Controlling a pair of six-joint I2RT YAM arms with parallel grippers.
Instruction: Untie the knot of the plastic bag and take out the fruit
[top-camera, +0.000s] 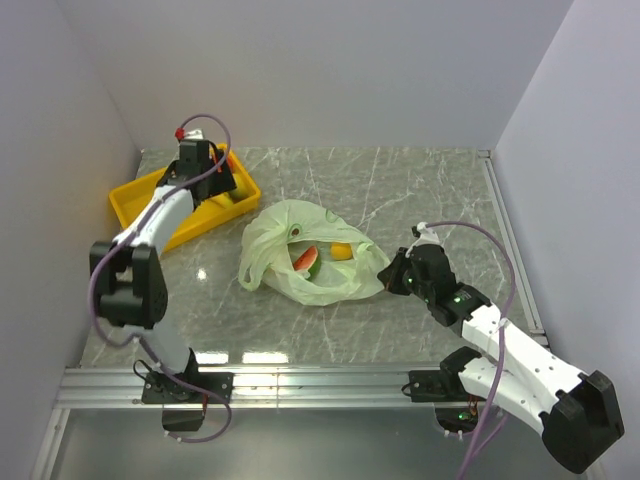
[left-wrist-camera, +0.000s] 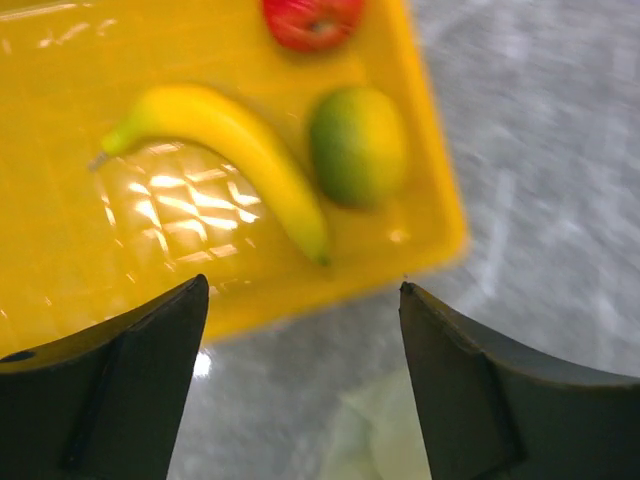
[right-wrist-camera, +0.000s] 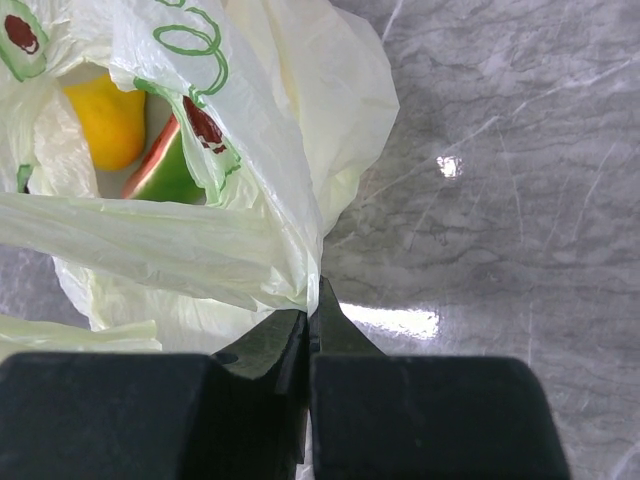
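Plastic bag (top-camera: 300, 255) lies mid-tabletop, mouth open, with watermelon slice (top-camera: 306, 261) and orange fruit (top-camera: 341, 251) inside. Step in hand: fruit removal. Left tool (left-wrist-camera: 302, 290) stands apart, empty, above yellow tray (top-camera: 135, 205). Right tool (right-wrist-camera: 310, 320) is clamped on the bag edge. Next move: bring left tool to the bag mouth and grip the watermelon slice

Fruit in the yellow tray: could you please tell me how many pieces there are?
3 in the tray: a banana in the middle, a green mango beside it near the rim, a red apple at the picture's top edge. More may lie outside this view.
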